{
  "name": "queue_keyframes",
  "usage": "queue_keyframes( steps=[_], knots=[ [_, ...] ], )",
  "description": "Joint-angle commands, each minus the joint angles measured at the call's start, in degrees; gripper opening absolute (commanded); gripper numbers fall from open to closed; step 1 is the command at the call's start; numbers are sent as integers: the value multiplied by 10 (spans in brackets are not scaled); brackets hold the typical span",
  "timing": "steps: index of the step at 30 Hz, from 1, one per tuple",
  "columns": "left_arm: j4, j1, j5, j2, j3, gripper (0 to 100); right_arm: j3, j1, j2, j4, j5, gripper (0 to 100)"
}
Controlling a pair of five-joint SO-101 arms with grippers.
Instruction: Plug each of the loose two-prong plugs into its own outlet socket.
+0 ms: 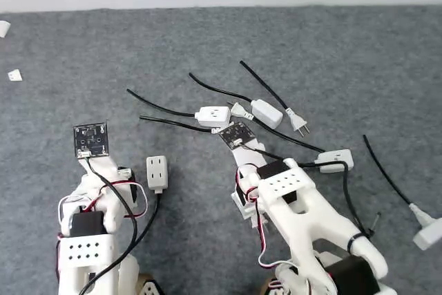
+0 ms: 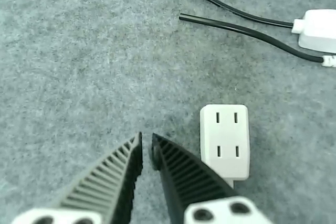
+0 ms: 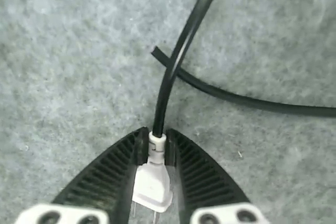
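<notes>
Since the white plug [image 3: 152, 182] is pinched by its neck in my right gripper [image 3: 156, 134], over the grey carpet [image 3: 63, 51], with its prongs facing back toward the wrist and its black cord [image 3: 181, 45] running out ahead, I judge it needs regripping before any insertion. My left gripper [image 2: 147, 139], jaws nearly pressed together on nothing, sits just beside the white outlet block [image 2: 224, 141] and could steady it.
</notes>
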Motion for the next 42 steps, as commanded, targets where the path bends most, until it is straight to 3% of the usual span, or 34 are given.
queue_keyframes(
  steps=[1, 8, 12, 15, 17, 21, 25, 31, 34, 42],
  knots=[
    [-18, 1, -4, -9, -8, 27, -43, 7, -4, 29, -6, 8],
    [-32, 1, -1, 34, -22, 24, -149, -16, -131, 142, -4, 8],
    [-83, -3, 24, 165, -61, 12, -240, -73, -214, 216, -6, 8],
    [-94, 0, 18, 287, -111, 13, -276, -129, -265, 203, 9, 8],
    [-73, 1, -35, 350, -160, 13, -278, -168, -290, 176, 61, 8],
    [23, 0, -262, 403, -223, 13, -244, -262, -319, 131, 80, 8],
    [49, 5, -320, 404, -222, 13, -170, -294, -330, 67, 83, 8],
    [63, 30, -336, 406, -219, 13, -112, -293, -330, 5, 91, 8],
    [88, 33, -402, 391, -210, 12, -105, -284, -327, -7, 91, 8],
    [94, 84, -429, 189, -89, 12, -101, -273, -324, -15, 89, 8]
  ],
)
